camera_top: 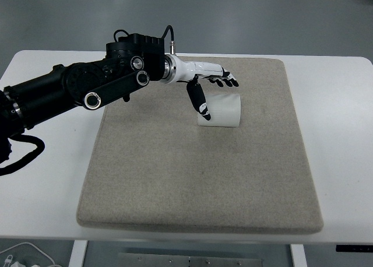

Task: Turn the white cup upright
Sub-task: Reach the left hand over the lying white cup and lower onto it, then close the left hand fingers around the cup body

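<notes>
A beige mat [198, 174] covers the white table [338, 162]; grey floor beyond. The white cup [221, 110] lies sideways on the mat. Left hand [207, 83], fingers spread, empty, thumb against the cup's hidden mouth.

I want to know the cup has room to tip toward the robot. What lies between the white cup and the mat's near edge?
Nothing: in the top view only bare beige mat stretches from the white cup, lying on its side, to the near edge.

A smooth, matt white cup [222, 109] lay on a rough, felt-like beige mat [198, 179] over a smooth white table [46, 197], beside the left hand [211, 83] of glossy white and black plastic.
</notes>
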Tool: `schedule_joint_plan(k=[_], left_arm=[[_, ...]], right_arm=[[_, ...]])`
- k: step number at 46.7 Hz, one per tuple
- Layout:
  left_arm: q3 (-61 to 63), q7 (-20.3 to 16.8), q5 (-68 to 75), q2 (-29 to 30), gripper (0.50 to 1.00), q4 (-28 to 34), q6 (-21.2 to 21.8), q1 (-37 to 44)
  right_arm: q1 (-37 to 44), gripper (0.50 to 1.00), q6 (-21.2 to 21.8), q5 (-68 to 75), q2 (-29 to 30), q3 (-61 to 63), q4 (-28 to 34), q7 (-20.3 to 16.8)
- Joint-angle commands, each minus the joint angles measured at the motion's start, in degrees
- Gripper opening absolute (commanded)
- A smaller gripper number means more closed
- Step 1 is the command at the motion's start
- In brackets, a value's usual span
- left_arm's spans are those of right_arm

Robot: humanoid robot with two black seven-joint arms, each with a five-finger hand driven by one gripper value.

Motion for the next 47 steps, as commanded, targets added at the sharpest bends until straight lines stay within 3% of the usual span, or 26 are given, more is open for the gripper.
schedule_joint_plan(k=[1,36,43,47], left_arm=[[0.1,0.3,0.3,-0.2,0.994,0.3,0.0,0.3],[1.9,0.4,2.9,-5.7,0.990,5.1,0.7,1.2],[1.9,0.4,3.2,-6.0,0.969,5.6,0.7,1.2],[2.0,0.4,3.3,-6.0,0.896,5.8,0.7,1.3]], right_arm=[[0.0,0.930,0.0,0.0,0.0,0.0,0.0,0.0],[0.0,0.930,0.0,0.0,0.0,0.0,0.0,0.0],[0.0,0.930,0.0,0.0,0.0,0.0,-0.1,0.0],[0.0,0.930,0.0,0.0,0.0,0.0,0.0,0.0]])
